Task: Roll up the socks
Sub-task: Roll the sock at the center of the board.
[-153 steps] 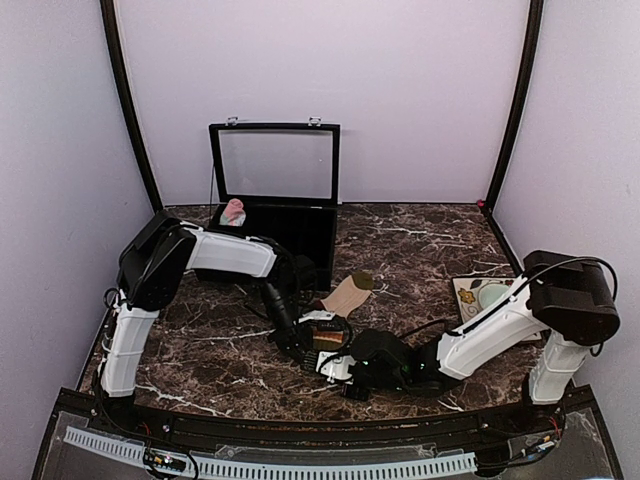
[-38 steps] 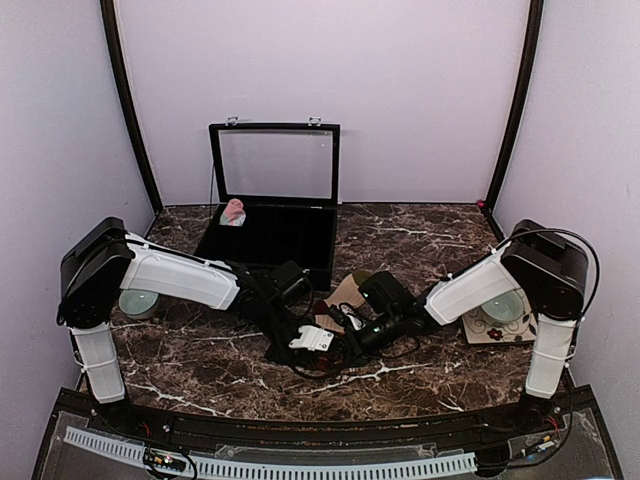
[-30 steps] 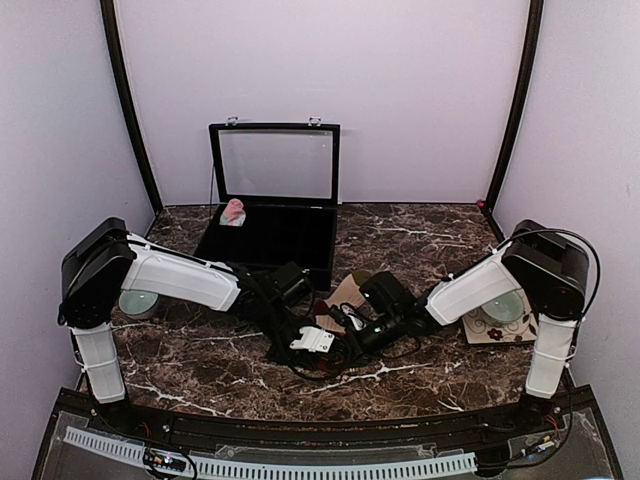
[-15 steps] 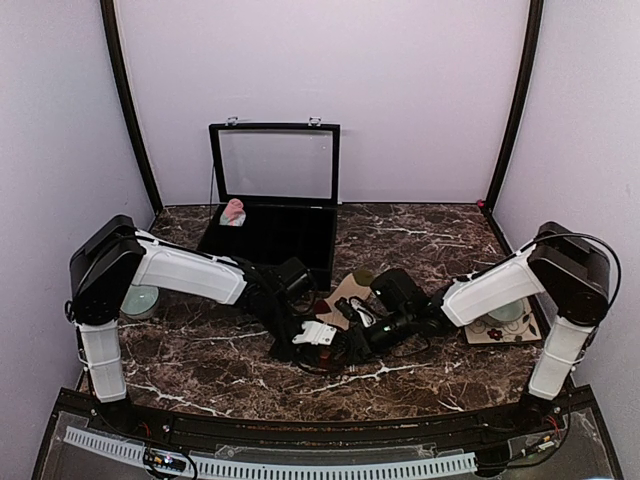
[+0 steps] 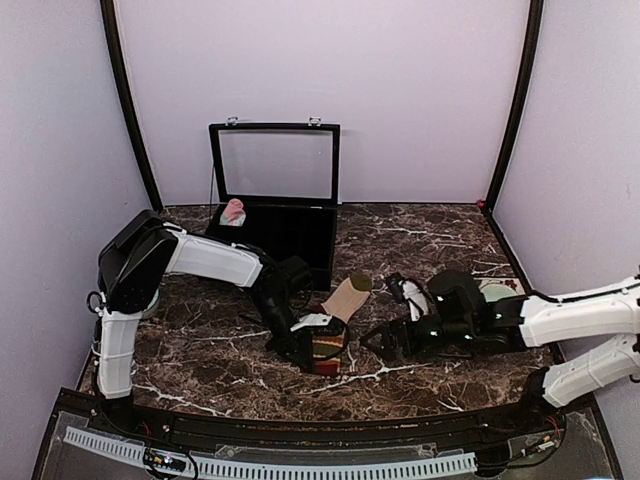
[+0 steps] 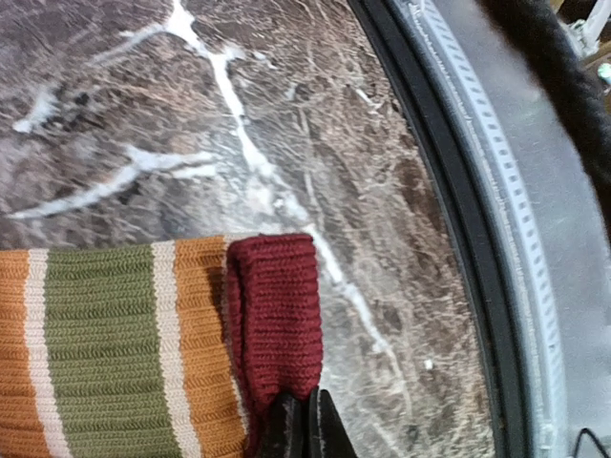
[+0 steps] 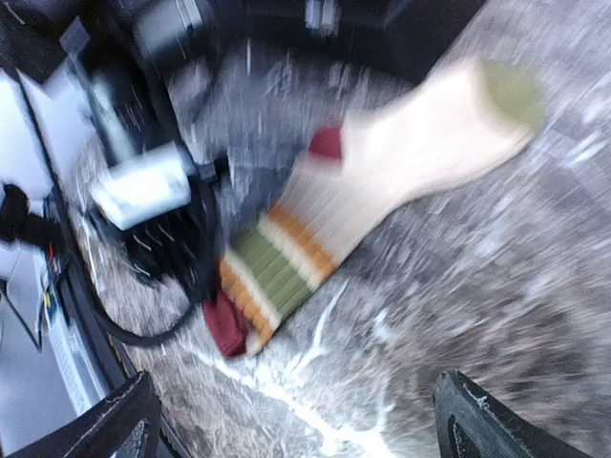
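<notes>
A tan sock [image 5: 345, 297] lies flat mid-table, its olive toe toward the case. Its striped end [image 5: 328, 352] with the maroon cuff [image 6: 277, 315] points at the near edge. My left gripper [image 5: 303, 345] comes in from the left, shut, and its fingertips [image 6: 307, 425] pinch the lower edge of that cuff. In the blurred right wrist view the same sock [image 7: 410, 143] lies ahead. My right gripper [image 5: 380, 342] stands just right of the sock, open and holding nothing [image 7: 294, 405]. A pink sock [image 5: 234, 212] sits in the case's left corner.
A black case [image 5: 300, 235] with its glass lid raised stands at the back, left of centre. A pale dish on a floral mat [image 5: 490, 293] lies at the right, partly behind my right arm. Black cables trail under the left wrist. The table's front rail [image 6: 477, 239] is close.
My right gripper has opened, let go of the sock and drawn back to the right. My left gripper has shut on the maroon cuff, and the striped end now lies uncovered.
</notes>
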Tool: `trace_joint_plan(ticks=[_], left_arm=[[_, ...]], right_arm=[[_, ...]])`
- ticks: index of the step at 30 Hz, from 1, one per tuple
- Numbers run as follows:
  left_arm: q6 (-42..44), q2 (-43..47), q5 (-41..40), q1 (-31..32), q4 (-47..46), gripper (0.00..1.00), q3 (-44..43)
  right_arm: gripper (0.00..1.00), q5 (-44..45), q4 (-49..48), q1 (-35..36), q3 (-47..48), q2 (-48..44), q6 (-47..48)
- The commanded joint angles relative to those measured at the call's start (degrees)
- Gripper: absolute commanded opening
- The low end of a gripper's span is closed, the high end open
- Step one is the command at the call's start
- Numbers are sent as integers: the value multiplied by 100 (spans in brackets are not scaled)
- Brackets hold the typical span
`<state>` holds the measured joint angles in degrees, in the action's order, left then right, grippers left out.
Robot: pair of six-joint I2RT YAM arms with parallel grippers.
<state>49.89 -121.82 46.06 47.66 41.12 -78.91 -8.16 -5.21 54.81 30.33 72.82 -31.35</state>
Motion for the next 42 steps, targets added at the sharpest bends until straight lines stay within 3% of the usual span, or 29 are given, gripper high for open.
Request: trace_joint_plan(ticks=[1, 4, 7, 9, 12, 16, 19, 25, 29, 35, 42], left_arm=[[-185, -388, 88, -7, 975, 0, -74], [-280, -596, 203, -52, 1155, 0, -274], [-353, -798, 222, -62, 1326, 0, -448], [-468, -931, 180, -64, 1384, 0, -578], [-697, -1169, 151, -71, 1521, 0, -834], [-1006, -1527, 58, -88, 1717, 0, -1235], [-1201, -1705, 197, -153, 1814, 0, -1422], [-1264, -2035, 697, -337, 2207, 0, -1690], [-1273, -2130, 752, -400, 2281, 0, -1688], [-1358, -2201, 817, -459, 2247, 0, -1649], [-1312, -2252, 732, -484, 2256, 0, -1596]], right_arm=[[100, 2997, 294, 72, -447, -1747, -172], [100, 3740, 328, -101, -750, -2816, -785], [100, 2615, -1845, -124, -1897, -3788, 156], [100, 2118, -2003, -103, -2130, -3942, 323], [100, 1656, -842, 135, -1410, -3024, 1119], [100, 2091, -417, 1235, -825, -1843, 2262], [93, 2008, -582, 1483, -548, -1178, 2735], [59, 2208, -887, 1825, -204, -605, 3159], [54, 1792, -1219, 2154, -247, -184, 3685], [41, 1139, -1647, 2143, 42, 642, 4054], [32, 585, -2147, 2008, 383, 1654, 4346]])
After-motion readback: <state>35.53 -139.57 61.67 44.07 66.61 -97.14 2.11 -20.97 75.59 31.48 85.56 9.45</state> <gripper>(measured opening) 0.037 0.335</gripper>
